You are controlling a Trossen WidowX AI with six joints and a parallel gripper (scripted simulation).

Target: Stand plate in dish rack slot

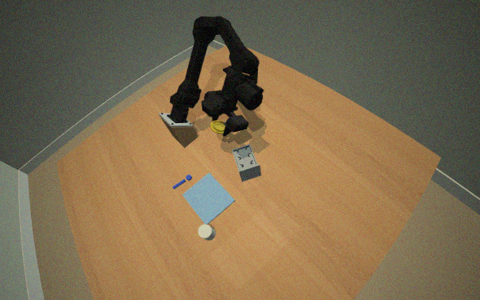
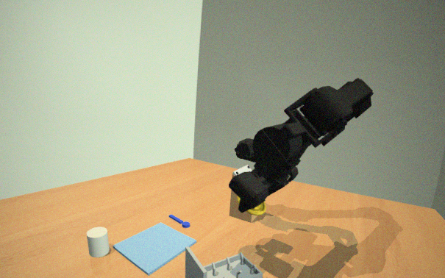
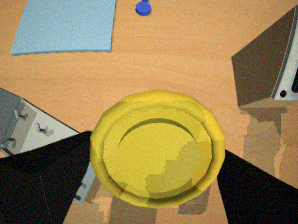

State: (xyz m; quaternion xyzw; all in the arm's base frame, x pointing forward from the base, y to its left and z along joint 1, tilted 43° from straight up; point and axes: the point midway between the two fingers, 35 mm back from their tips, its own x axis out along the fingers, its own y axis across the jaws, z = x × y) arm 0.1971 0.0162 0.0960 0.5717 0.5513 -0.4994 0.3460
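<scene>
The yellow plate is held above the table, its round face towards the wrist camera. My gripper is shut on the plate, one black finger at each side of its rim. In the exterior view a finger and the arm hide much of the plate. The grey dish rack stands on the table apart from the plate, with small pegs inside. The left finger hides part of it in the wrist view, and the frame's bottom edge cuts it off in the exterior view. Its slots are empty where visible.
The arm's base block stands near the plate. A light blue mat lies beyond the rack, with a blue spoon beside it. A white cylinder stands by the mat's far corner.
</scene>
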